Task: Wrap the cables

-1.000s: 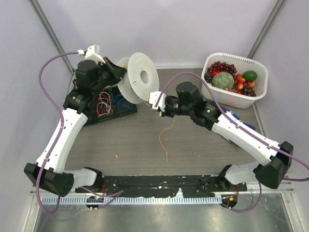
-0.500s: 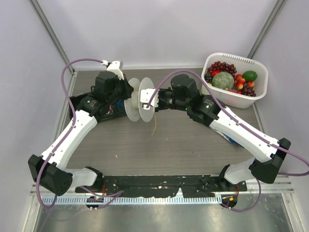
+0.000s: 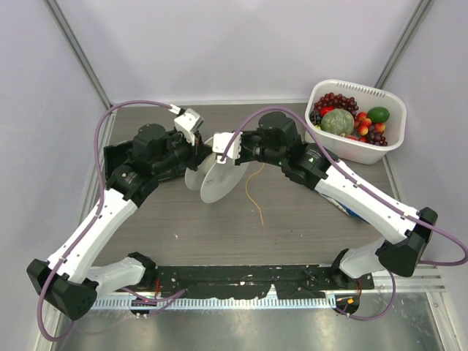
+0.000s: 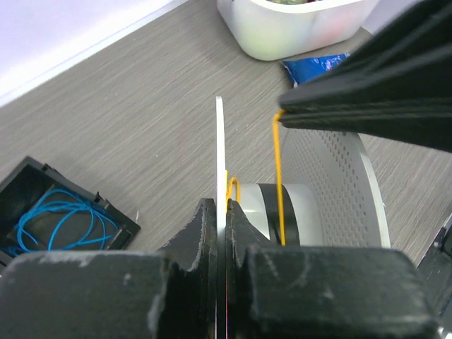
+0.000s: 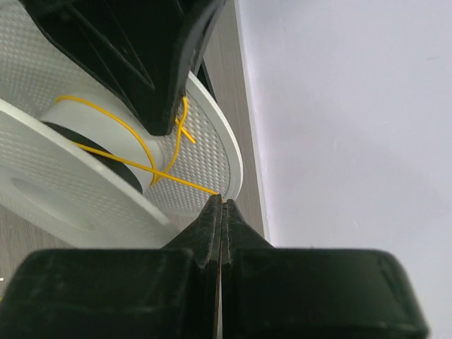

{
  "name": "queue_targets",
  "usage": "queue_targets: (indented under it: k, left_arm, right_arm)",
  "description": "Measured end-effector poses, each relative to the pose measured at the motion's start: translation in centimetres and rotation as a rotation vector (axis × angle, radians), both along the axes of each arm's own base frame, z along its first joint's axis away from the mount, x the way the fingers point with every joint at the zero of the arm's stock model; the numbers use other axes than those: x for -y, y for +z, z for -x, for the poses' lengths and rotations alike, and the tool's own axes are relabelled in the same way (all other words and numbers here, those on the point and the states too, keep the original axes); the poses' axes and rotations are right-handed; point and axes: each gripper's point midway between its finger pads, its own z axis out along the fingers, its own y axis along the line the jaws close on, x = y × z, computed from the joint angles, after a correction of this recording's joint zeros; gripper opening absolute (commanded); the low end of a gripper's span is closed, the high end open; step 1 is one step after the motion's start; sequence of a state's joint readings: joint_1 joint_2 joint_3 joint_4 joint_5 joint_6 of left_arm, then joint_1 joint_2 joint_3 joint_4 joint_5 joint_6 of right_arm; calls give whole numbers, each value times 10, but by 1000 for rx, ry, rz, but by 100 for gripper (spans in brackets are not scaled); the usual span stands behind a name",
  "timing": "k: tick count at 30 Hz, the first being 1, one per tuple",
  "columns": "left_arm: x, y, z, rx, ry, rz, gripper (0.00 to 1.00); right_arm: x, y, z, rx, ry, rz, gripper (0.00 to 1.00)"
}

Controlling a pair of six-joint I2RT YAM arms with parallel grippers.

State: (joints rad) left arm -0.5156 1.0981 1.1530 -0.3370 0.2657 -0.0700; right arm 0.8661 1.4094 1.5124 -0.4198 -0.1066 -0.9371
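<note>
The yellow cable [image 3: 254,196] runs from the white spool [image 3: 216,181] and trails loose over the table. My left gripper [image 3: 197,152] is shut on the edge of one spool flange [image 4: 219,141] and holds the spool up at mid-table. In the left wrist view the gripper [image 4: 226,208] clamps the thin flange, and the cable [image 4: 278,176] crosses the hub [image 4: 300,212]. My right gripper [image 3: 222,148] sits just behind the spool, shut on the cable. In the right wrist view its tips [image 5: 222,200] pinch the cable [image 5: 127,131], which loops round the hub between the flanges [image 5: 208,134].
A white basket [image 3: 387,99] of fruit stands at the back right. A black tray [image 3: 117,155] with a blue wire coil [image 4: 60,222] lies at the back left under my left arm. A blue packet [image 4: 311,67] lies near the basket.
The left gripper has turned the spool and brought it lower, toward mid-table. The right gripper has stayed close to the spool with the cable, and the loose tail has swung to the right.
</note>
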Motion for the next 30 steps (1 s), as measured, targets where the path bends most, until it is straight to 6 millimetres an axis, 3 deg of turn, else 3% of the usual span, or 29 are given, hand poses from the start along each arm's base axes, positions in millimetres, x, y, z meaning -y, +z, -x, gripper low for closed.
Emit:
queue_targets:
  k: [3, 4, 5, 7, 10, 12, 15, 21, 26, 30]
  left_arm:
    - [2, 6, 7, 42, -49, -6, 0]
    - [3, 6, 9, 48, -64, -7, 0]
    - [4, 7, 12, 49, -81, -6, 0]
    - [6, 4, 21, 28, -114, -4, 0]
    - [9, 2, 32, -7, -161, 7, 0]
    - [9, 4, 35, -32, -167, 9, 0]
    - [8, 20, 32, -50, -150, 26, 0]
    - [5, 82, 10, -13, -67, 122, 0]
    - [4, 126, 6, 27, -38, 190, 0]
    - [4, 159, 7, 62, -38, 227, 0]
  right_arm:
    - [6, -8, -7, -8, -8, 11, 4]
    - [10, -11, -10, -17, -10, 12, 9]
    - [16, -13, -16, -20, -25, 11, 24]
    - [39, -12, -39, -21, -94, -12, 40]
    - [76, -6, -64, -49, -191, -70, 52]
    - [94, 1, -72, -72, -230, -120, 53]
    - [103, 14, -67, -112, -238, -205, 56]
    - [127, 36, -52, -183, -279, -418, 67]
    - [148, 1, -34, -269, -331, -501, 81]
    - [149, -43, -13, -346, -322, -502, 82]
